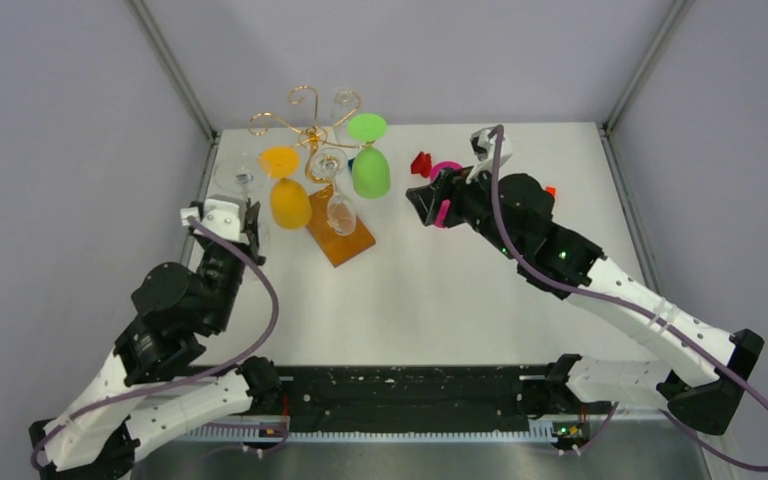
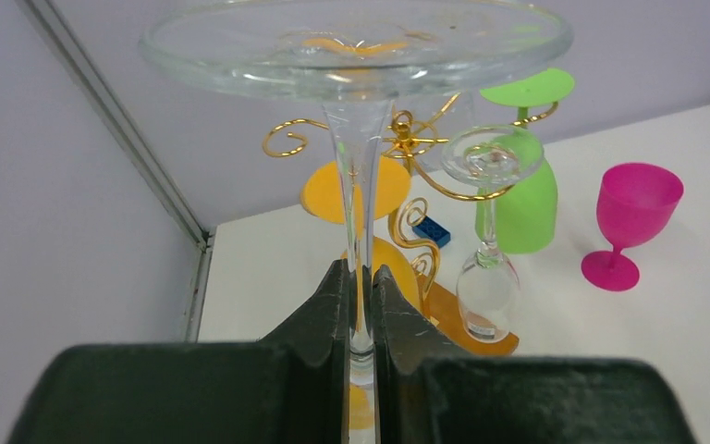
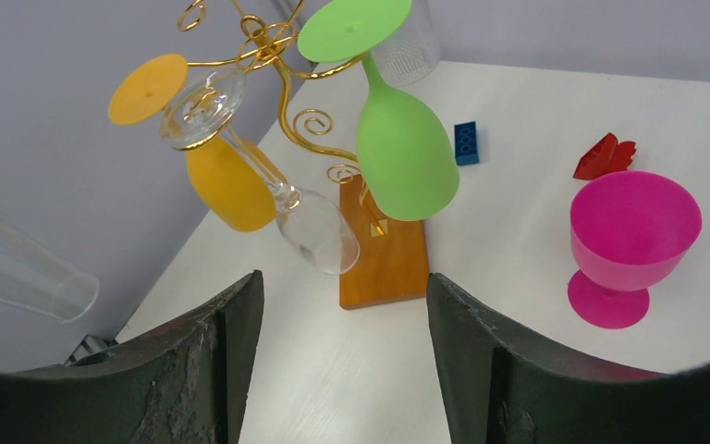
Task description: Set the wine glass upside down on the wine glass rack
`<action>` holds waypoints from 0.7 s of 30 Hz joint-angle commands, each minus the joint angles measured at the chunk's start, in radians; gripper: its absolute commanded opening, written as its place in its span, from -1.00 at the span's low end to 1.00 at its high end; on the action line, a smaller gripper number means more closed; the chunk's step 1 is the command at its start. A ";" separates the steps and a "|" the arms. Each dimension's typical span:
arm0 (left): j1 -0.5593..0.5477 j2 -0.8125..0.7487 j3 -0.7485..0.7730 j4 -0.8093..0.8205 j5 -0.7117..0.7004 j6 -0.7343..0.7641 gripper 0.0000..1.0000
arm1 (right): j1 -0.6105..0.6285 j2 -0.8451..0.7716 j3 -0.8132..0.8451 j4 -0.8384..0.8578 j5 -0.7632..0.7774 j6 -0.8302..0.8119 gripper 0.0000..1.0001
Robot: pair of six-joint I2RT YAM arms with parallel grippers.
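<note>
The left gripper (image 2: 361,279) is clamped on the stem of the glass (image 2: 356,176). The foot stands out beyond the fingertips, and the bowl is mostly hidden behind them. From above, the glass sits just left of the rack (image 1: 312,130), near it but not touching. A free scroll (image 2: 287,139) curls out on that side, and it looks like the place to aim for. To do this well, I would bring the foot in above the wire and slide the stem sideways into the gap. Only then let the glass sink until the foot rests on the scroll, and open afterwards. The orange glass (image 2: 324,194) hangs straight behind the stem, so the approach should stay shallow to avoid knocking it. Beyond it hang a hung clear glass (image 2: 486,287) and a green glass (image 2: 518,208), which would probably swing if the wire is bumped. Farther right, a pink glass (image 2: 630,208) stands on the tabletop (image 2: 684,351). The right gripper (image 3: 342,282) hangs near it with its jaws apart, holding nothing.
</note>
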 commanded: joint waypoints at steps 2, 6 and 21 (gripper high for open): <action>0.020 0.075 0.036 0.056 0.093 -0.003 -1.00 | -0.019 -0.014 0.025 0.036 -0.025 0.026 0.29; 0.065 0.126 0.050 0.019 0.194 -0.053 -1.00 | -0.036 -0.034 -0.005 0.039 -0.031 0.035 0.29; 0.739 0.170 0.013 -0.090 0.978 -0.319 -1.00 | -0.054 -0.094 -0.053 0.022 -0.049 0.017 0.29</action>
